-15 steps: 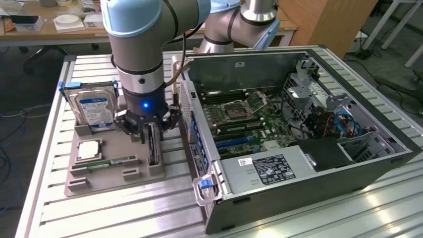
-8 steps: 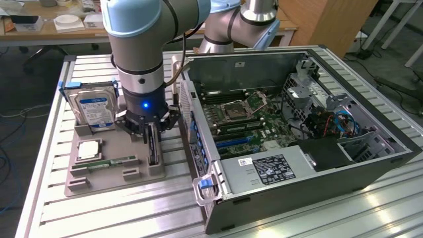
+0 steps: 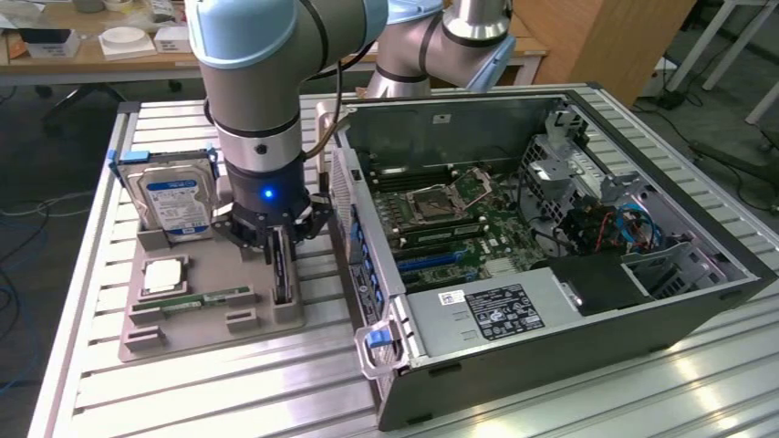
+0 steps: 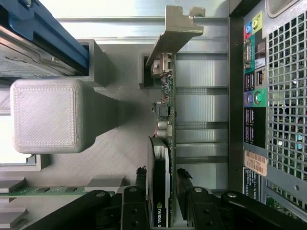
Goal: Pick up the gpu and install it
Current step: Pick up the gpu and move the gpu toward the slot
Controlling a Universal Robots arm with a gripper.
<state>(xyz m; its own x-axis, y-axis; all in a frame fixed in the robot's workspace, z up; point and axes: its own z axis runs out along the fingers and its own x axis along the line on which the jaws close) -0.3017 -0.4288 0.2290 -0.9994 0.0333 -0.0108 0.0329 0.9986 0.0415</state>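
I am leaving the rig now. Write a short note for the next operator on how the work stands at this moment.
The gripper is shut on the gpu, one finger on each face.
The gpu stands on edge in its slot of the grey holder tray, beside the open computer case.
Done: the grasp.
Left: the gpu is not yet lifted and not yet installed on the motherboard.

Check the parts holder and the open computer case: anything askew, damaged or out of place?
Nothing stands out. The gpu stands on edge in its slot of the gray holder, with the gripper down around it. The hard drive is upright, the memory stick seated flat.
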